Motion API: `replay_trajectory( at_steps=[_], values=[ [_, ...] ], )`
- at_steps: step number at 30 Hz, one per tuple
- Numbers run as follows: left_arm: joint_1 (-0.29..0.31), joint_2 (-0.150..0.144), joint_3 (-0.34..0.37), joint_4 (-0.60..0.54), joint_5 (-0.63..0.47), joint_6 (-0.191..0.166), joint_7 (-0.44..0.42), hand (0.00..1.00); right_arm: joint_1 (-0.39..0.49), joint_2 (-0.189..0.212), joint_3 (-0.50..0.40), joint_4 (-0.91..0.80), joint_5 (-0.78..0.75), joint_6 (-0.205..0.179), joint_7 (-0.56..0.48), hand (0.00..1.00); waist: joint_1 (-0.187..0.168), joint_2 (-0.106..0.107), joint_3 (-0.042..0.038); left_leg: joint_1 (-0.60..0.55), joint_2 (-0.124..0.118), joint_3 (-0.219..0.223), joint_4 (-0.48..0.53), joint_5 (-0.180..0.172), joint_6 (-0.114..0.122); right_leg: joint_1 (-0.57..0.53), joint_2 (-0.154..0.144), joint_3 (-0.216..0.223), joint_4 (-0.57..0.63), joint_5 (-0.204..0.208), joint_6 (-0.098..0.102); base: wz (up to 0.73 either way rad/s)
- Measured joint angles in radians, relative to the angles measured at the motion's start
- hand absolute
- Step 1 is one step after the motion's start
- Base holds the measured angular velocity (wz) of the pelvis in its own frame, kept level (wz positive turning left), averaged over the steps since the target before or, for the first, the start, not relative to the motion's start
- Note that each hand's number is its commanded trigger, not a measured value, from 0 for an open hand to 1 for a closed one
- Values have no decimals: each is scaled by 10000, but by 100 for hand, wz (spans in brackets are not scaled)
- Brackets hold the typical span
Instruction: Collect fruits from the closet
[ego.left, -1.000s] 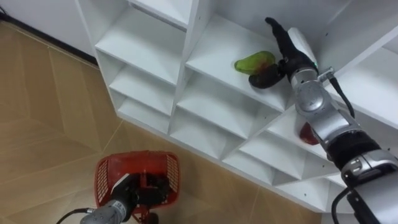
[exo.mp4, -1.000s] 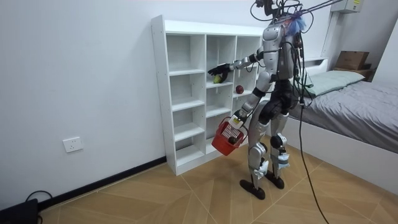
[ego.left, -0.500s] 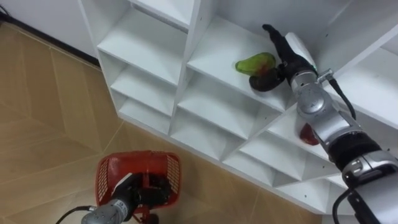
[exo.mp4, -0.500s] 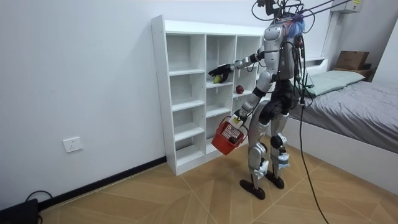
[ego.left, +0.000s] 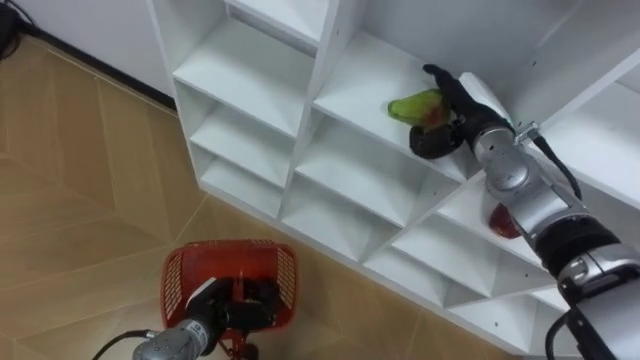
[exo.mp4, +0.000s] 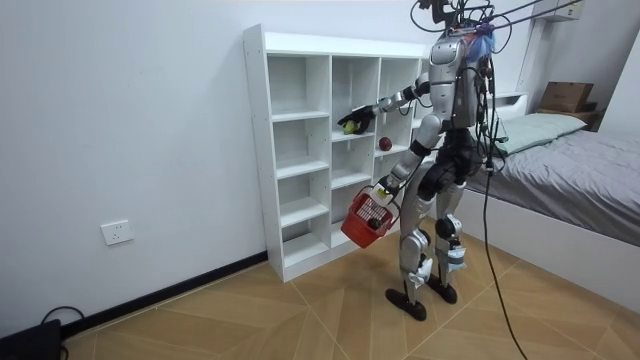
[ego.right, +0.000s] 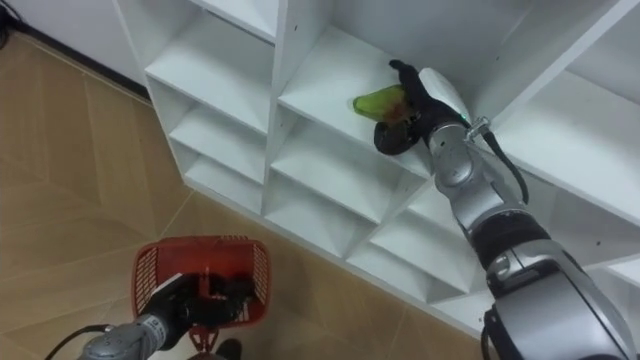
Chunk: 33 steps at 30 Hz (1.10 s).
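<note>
Compared with a second ago, the right hand (ego.left: 452, 112) has closed in on the green fruit (ego.left: 411, 105); then its fingers stood spread just beside the fruit, now they arch over the fruit's right end with the thumb curled below it; the slight shift of the whole shelf unit (ego.left: 250, 70) in the eye views is the camera's own; the fruit has not left its place.

Right arm: stretched up and forward into a compartment of the middle column, second row from the top in the room view; the hand is open around the green fruit, not yet gripping it; the fruit rests on the compartment floor.

A red fruit (ego.left: 500, 220) lies in the compartment to the right, partly hidden behind the right forearm.

Left arm: lowered at thigh height; the left hand (ego.left: 222, 310) is curled round the handle of a red basket (ego.left: 180, 280), held near the robot over the wooden floor (ego.left: 70, 200).

The robot stands upright facing the shelf unit, a bed (exo.mp4: 570, 160) behind it.
</note>
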Motion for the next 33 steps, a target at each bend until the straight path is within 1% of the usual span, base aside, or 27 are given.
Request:
replay_trajectory(
  at_steps=[3, 7, 15, 30, 33],
  values=[
    [-15, -5, -2, -4, -2, 0, 0, 100, -12, -163, -1, -3, 27, 26, 126, 100, 68, -2, -1, 0, -5, -22, -16, 23, 3, 6, -5, -24, -1, 2, -1, 2],
    [-26, 21, -1, -4, -2, 0, 0, 100, -109, -249, -12, -5, 27, 93, 37, 100, 76, -5, -2, 3, -8, -47, -35, 35, -2, 19, -6, -57, -10, 2, -1, 1],
    [-33, 69, -1, -3, -10, 0, 3, 100, -148, -256, -50, -13, 28, 148, -95, 100, 62, -12, 0, 25, -12, -56, -49, 36, -4, 20, -7, -66, -24, 1, 1, 0],
    [-56, 65, 5, -3, 17, 12, 5, 100, -141, -256, -64, -67, 13, 202, -123, 100, 61, -10, 7, 14, -15, -50, -125, 37, -6, 37, -1, -52, -113, 2, 2, 0],
    [-51, 65, -3, -3, 89, 12, -4, 100, -64, -257, -69, -365, -9, 285, -137, 100, 44, -3, 12, 13, -9, -51, -93, 39, -11, 45, 18, -75, -178, 33, 4, 0]
  ],
)
